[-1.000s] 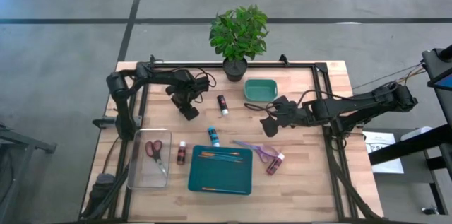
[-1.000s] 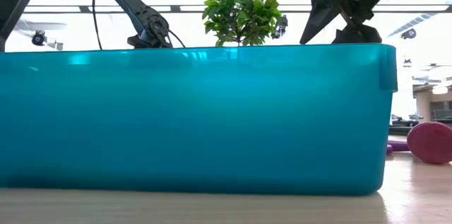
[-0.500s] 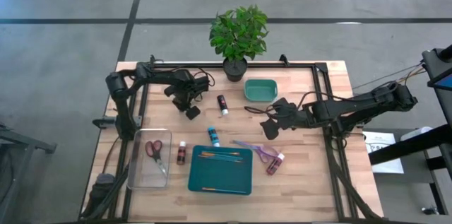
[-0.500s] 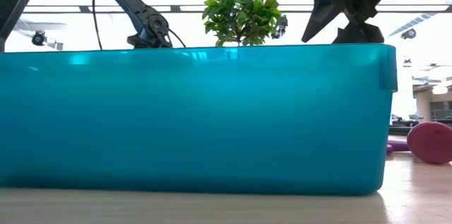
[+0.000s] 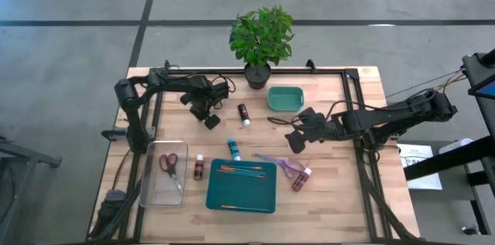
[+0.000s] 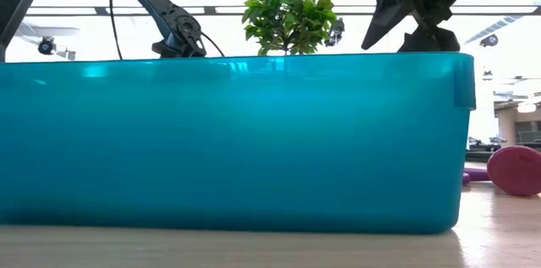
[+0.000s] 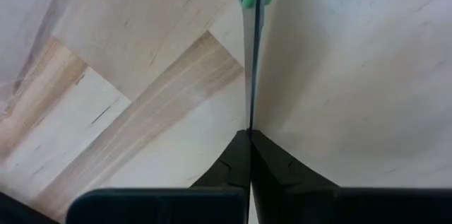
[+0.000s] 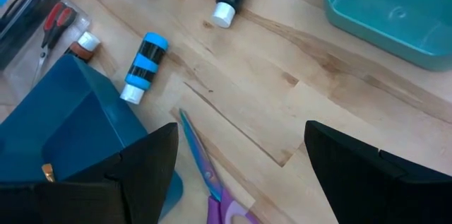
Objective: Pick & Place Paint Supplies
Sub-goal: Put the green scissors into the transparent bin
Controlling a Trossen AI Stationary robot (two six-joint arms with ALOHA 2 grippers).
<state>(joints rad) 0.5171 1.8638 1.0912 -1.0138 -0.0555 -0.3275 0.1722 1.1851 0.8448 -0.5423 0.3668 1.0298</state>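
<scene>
My left gripper [image 5: 210, 121] stands at the table's far left, pointing down and shut on the blades of scissors [image 7: 250, 61] with a green piece near their far end. My right gripper [image 5: 296, 138] hovers open above the table's middle right, with nothing between its fingers [image 8: 240, 128]. A black bottle [image 5: 244, 113], a blue bottle [image 5: 233, 149], a dark red bottle [image 5: 199, 167] and a pinkish bottle [image 5: 302, 178] lie on their sides on the wood. Orange-handled brushes [image 5: 240, 169] lie in the teal tray [image 5: 241, 195]. My left gripper pinches the blade end of the green scissors [image 7: 249, 126] between its two fingertips, coming from above and pointing down. The scissors' blades run straight away from the fingertips over the wood. I cannot tell whether the scissors are lifted or lie on the table.
A green bin [image 5: 286, 98] stands at the far middle, beside a potted plant [image 5: 261, 40]. A clear tray [image 5: 155, 187] with red scissors sits near left. Purple scissors [image 5: 280, 165] lie right of the teal tray, whose wall [image 6: 237, 141] fills the low view.
My left gripper has shut its fingers where it stands and has rolled a little about its own axis. The bottles, trays and scissors have stayed where they were.
</scene>
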